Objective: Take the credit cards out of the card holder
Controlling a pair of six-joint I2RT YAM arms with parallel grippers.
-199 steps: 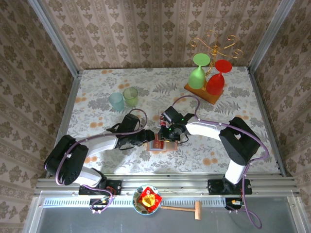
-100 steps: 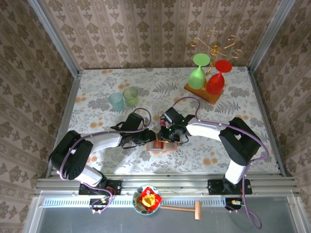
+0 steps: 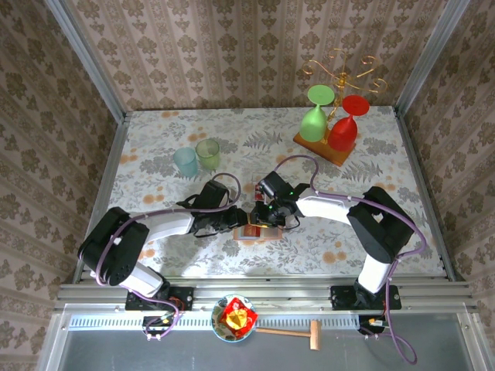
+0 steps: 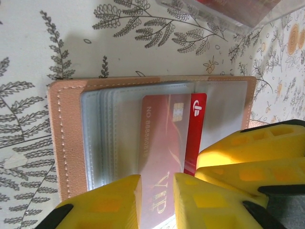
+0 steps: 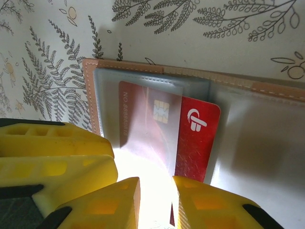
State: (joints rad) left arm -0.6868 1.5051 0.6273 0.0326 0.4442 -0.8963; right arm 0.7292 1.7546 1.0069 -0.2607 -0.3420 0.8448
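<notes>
**A:** Where was the card holder [image 4: 70, 143], and what did it look like?

**B:** It lay open and flat on the table [image 4: 143, 52], near the middle, between the 2 arms. It was salmon-brown and leather-like, with rounded corners and pale stitching along the edge. Inside was a stack of clear, glossy plastic sleeves [image 4: 109, 133].

**A:** And the credit card [image 4: 193, 138]?

**B:** I could make out 1. It was a thin red rectangle with rounded corners, a metallic chip and a white logo. It was partly out of its sleeve, so the covered part looked milky pink and the bare strip was bright red. It carried "VIP" lettering and a printed number.

**A:** What about the fingers?

**B:** They were blocky yellow plastic. The left fingers [image 4: 114, 200] were drawn close, with a slim gap over the card's lower edge. The right fingers [image 5: 205, 200] stood the same way, just beside them. I could not tell whether either pair was pinching the card or only pressing on it.
</notes>
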